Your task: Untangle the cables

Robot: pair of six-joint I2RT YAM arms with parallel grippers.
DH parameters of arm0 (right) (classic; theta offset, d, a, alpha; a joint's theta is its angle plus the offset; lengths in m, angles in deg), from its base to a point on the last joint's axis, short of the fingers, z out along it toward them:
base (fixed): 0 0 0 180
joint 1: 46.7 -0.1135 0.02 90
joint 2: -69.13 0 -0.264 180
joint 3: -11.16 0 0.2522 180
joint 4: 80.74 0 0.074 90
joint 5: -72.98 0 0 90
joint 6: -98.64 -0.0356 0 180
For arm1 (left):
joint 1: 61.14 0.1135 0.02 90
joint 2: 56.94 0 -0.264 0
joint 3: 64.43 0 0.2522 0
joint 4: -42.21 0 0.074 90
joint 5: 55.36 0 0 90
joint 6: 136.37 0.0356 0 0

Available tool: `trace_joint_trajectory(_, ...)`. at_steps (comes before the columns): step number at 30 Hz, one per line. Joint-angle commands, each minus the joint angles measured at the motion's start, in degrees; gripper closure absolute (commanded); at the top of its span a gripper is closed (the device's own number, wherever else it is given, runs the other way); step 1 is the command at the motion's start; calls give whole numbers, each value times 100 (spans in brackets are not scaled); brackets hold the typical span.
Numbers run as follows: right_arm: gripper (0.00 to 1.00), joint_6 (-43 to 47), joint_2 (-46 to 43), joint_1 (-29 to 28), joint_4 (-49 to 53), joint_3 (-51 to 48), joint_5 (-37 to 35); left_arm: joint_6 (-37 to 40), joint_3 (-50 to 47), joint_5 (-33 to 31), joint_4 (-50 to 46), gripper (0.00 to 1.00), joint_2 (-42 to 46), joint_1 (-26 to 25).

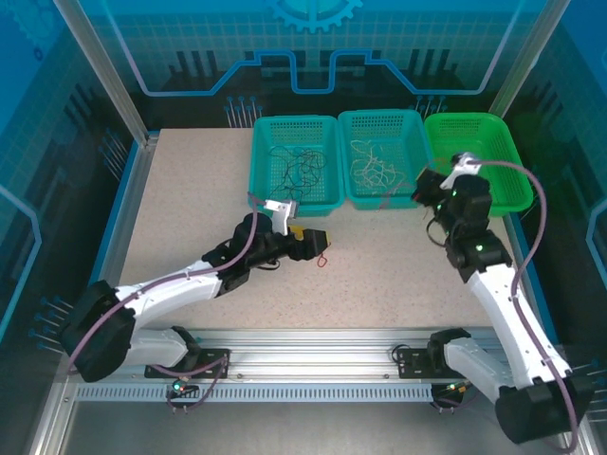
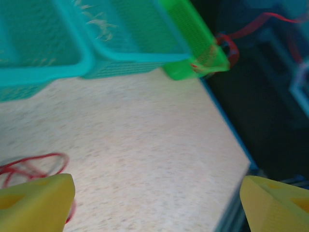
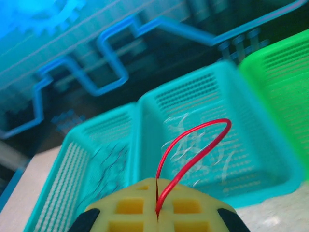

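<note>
**A:** What's closest to you?

**B:** My right fingers (image 3: 159, 217), clenched on a red cable (image 3: 226, 125). It is pinched in the seam between them and arches up in a free loop past the tips. From above, those fingers (image 1: 424, 180) hang at the near edge of the baskets, about where the middle basket (image 1: 379, 115) meets the green basket (image 1: 486, 118).

**A:** And your left?

**B:** My left fingers (image 2: 36, 200) are released and spread wide, well above the worktop (image 2: 159, 145), grasping nothing. Some red loops (image 2: 34, 157) lie flat on the worktop just beside the left-hand finger. From above they sit just near of those fingers (image 1: 318, 237).

**A:** The rest?

**B:** Dark cables (image 1: 302, 171) are in the left basket (image 1: 296, 119), and white cables (image 1: 372, 169) are in the middle one.

**A:** How will this stuff handle?

**B:** Almost weightless, I'd say. It looks limp but a little springy, since the held loop keeps its curve. It is far thinner than my fingers, so I expect it to slip unless they close completely. For the loops on the worktop, I'd come right down to the surface and close across one strand on the outer bend, clear of any crossing. Then I'd draw slowly, because a snag would only tighten the knot.
</note>
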Motion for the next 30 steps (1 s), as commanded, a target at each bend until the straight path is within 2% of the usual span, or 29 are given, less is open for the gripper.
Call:
trace_joint_trajectory(1, 100, -365, 469, 754, -29, 427, -215, 515, -178, 981, 626, 7, 316, -56)
trace_joint_trajectory(7, 100, -1527, 1639, 2057, -637, 888, -349, 734, -292, 1045, 537, 3, 644, -64)
trace_joint_trajectory(11, 100, -2587, 2486, 2658, -767, 1204, -202, 747, -342, 1004, 451, 2, 713, -73)
trace_joint_trajectory(15, 100, -3301, 3294, 2732, -1028, 1466, -769, 749, -346, 935, 398, 2, 801, -71)
trace_joint_trajectory(18, 100, -3316, 4024, 2745, -771, 2084, -562, 727, -384, 878, 362, 2, 898, -65)
trace_joint_trajectory(19, 95, -3304, 4224, 2746, -611, 2285, -414, 714, -413, 847, 370, 2, 926, -69)
trace_joint_trajectory(20, 79, -3255, 4383, 2735, -497, 2445, -290, 706, -442, 799, 365, 2, 969, -72)
trace_joint_trajectory(21, 55, -3220, 4492, 2711, -472, 2555, -220, 714, -463, 748, 334, 1, 994, -68)
trace_joint_trajectory(22, 37, -3183, 4535, 2685, -420, 2624, -220, 721, -473, 727, 291, 2, 1027, -69)
trace_joint_trajectory(23, 26, -3109, 4549, 2640, -307, 2702, -254, 739, -469, 722, 238, 1, 1046, -60)
trace_joint_trajectory(25, 20, -2884, 4439, 2567, -165, 2729, -284, 769, -464, 698, 149, 1, 1079, -71)
trace_joint_trajectory(30, 21, -2368, 3547, 2405, -589, 1854, 209, 845, -460, 611, 89, 1, 1047, -69)
